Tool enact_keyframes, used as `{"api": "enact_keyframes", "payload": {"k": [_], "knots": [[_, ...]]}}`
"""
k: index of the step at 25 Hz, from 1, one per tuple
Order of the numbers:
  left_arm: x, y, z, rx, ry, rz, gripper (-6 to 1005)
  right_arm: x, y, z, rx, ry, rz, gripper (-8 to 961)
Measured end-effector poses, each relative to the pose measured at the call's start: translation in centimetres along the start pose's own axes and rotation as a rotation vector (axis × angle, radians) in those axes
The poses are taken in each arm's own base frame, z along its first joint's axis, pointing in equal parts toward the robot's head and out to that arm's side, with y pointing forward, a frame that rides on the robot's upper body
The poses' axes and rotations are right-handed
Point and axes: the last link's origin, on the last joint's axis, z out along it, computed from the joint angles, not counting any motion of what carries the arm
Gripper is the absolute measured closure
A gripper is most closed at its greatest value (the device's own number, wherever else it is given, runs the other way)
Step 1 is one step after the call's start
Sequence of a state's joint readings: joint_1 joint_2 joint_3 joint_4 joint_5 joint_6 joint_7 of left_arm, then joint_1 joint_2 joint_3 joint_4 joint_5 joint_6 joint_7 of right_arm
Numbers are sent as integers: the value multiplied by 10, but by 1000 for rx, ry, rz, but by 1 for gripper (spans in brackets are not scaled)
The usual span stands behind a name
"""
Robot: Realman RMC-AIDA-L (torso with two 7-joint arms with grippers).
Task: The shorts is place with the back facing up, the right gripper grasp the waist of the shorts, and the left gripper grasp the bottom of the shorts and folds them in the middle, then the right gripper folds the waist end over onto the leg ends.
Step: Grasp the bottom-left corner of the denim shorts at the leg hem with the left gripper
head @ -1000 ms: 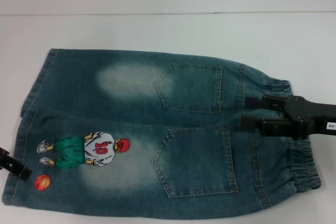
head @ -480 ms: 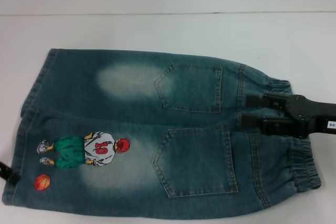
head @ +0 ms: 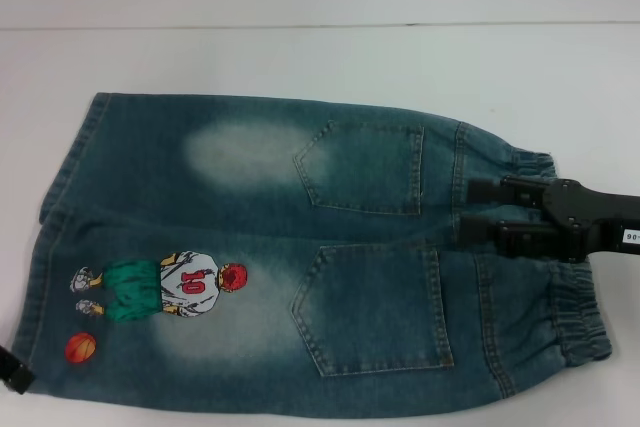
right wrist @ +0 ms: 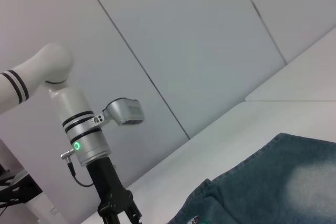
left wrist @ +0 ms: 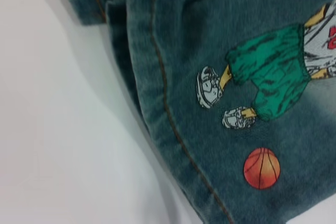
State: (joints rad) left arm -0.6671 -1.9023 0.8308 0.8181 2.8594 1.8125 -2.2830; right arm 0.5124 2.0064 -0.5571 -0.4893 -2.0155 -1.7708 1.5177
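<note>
Head view: shorts (head: 300,257) flat on table (head: 300,57), back up, right gripper (head: 478,209) fingers spread over waistband. Left gripper (head: 14,375) barely visible at near-left hem; its fingers: can't tell. Right wrist view alone shows its silver wrist (right wrist: 86,145).

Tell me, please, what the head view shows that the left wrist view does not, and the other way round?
Only the head view shows the right gripper open over the waist, both back pockets, and the left gripper at the frame's lower left corner. Only the left wrist view shows the orange stitching along the bottom of the shorts close up. Both show the shorts, the cartoon print and the orange basketball.
</note>
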Motion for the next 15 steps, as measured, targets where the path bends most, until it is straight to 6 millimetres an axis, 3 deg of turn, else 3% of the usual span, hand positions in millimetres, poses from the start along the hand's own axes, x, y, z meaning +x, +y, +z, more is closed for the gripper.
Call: {"api": "enact_keyframes", "payload": {"k": [15], "knots": [[8,1,11,14,22,16,140,1,1,-1,-1,0,2,46]]}}
